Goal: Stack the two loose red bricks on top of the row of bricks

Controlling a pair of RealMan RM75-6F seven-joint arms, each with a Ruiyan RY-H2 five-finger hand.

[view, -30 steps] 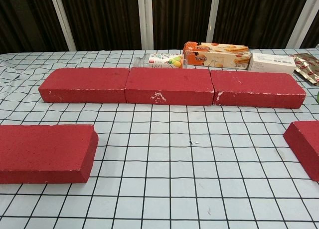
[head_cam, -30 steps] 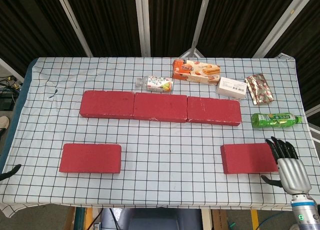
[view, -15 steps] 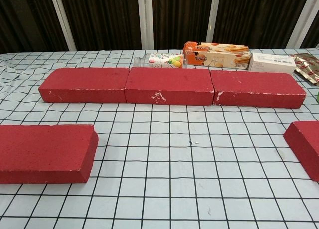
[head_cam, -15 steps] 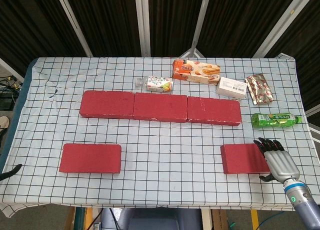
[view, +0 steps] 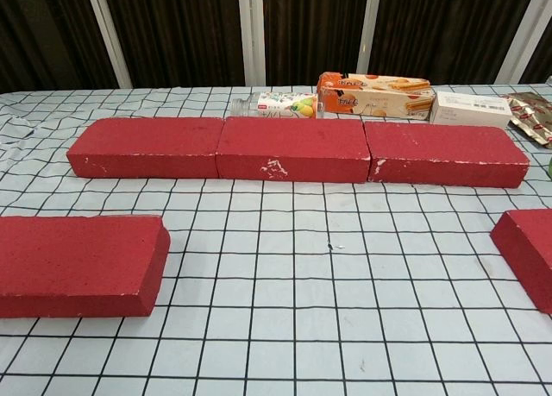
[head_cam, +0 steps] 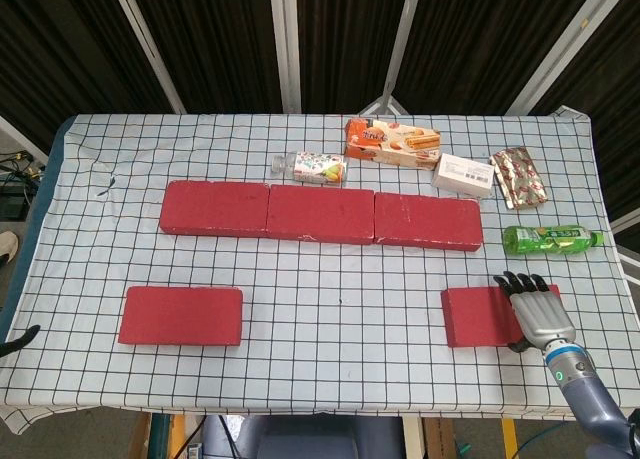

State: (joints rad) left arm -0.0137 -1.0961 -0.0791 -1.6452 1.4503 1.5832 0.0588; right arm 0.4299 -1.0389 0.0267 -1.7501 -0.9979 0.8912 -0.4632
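Observation:
Three red bricks lie end to end in a row [head_cam: 320,214] across the middle of the checked table, also seen in the chest view [view: 291,147]. One loose red brick [head_cam: 181,315] lies front left [view: 78,262]. The other loose brick [head_cam: 480,316] lies front right [view: 528,245]. My right hand [head_cam: 533,309] is over this brick's right end, fingers spread and pointing away, thumb by its front edge; it grips nothing. Of my left hand only a dark tip [head_cam: 18,341] shows at the frame's left edge.
Behind the row lie a small bottle [head_cam: 312,166], an orange biscuit box [head_cam: 392,142], a white box [head_cam: 463,175] and a foil packet [head_cam: 518,177]. A green bottle [head_cam: 550,240] lies just beyond my right hand. The table's front edge runs close below both loose bricks.
My right hand has moved down and slightly left onto the right end of the right loose brick. The bricks have not moved.

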